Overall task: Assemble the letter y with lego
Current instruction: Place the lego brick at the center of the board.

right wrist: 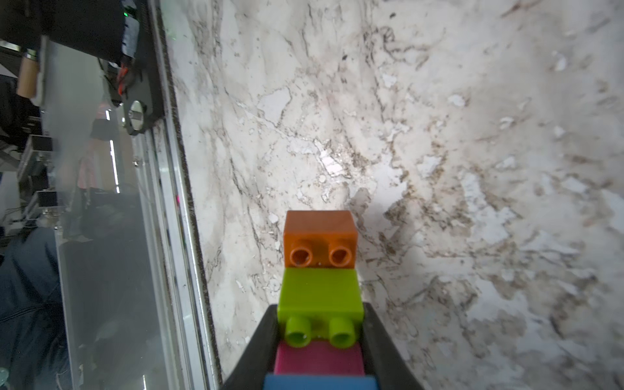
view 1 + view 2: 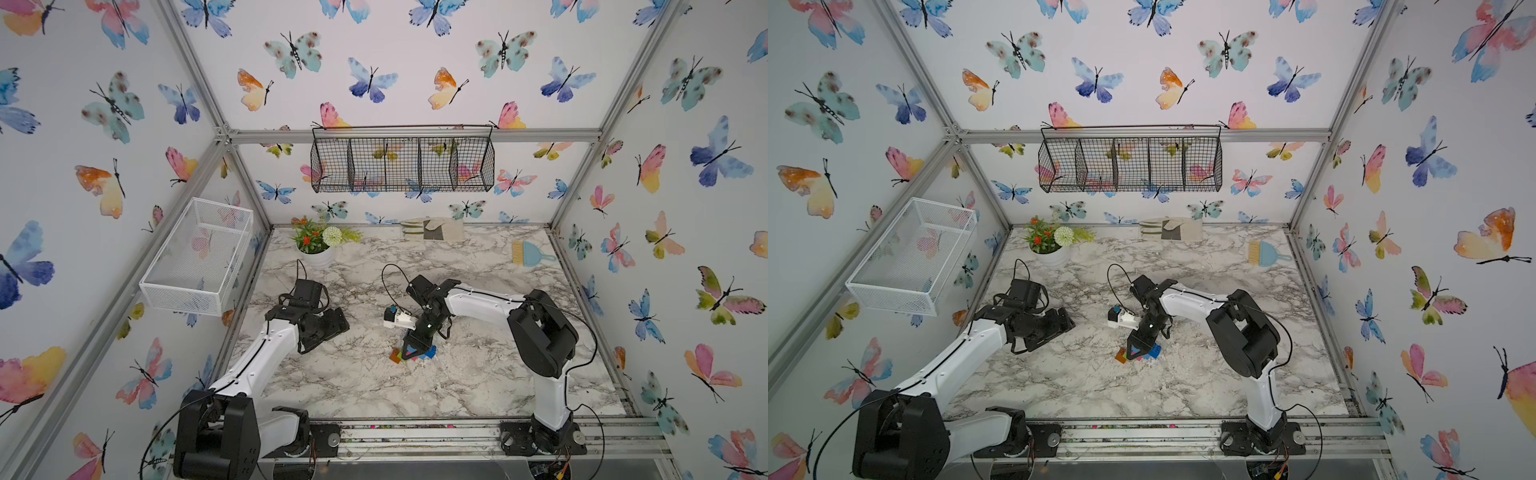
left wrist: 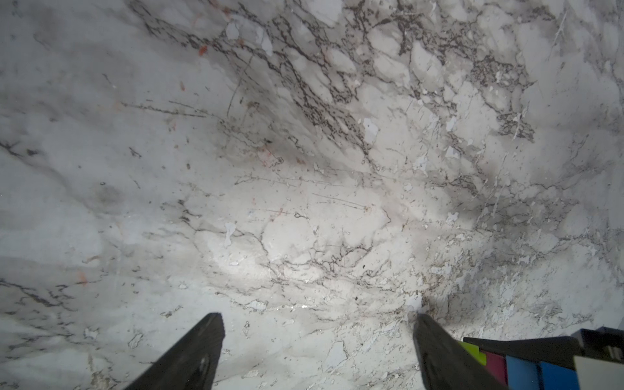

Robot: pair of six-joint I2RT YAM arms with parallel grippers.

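Both top views hang high over the near edge, looking down across the whole counter (image 2: 374, 386). The wrist cams are way closer, each peering past the left end effector (image 3: 316, 317) or right end effector (image 1: 319, 308) at the marble, and both catch the lego (image 1: 319, 236).

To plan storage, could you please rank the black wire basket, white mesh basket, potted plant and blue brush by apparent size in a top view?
1. black wire basket
2. white mesh basket, close behind; it hangs nearer the camera, so that order is unsure
3. potted plant
4. blue brush
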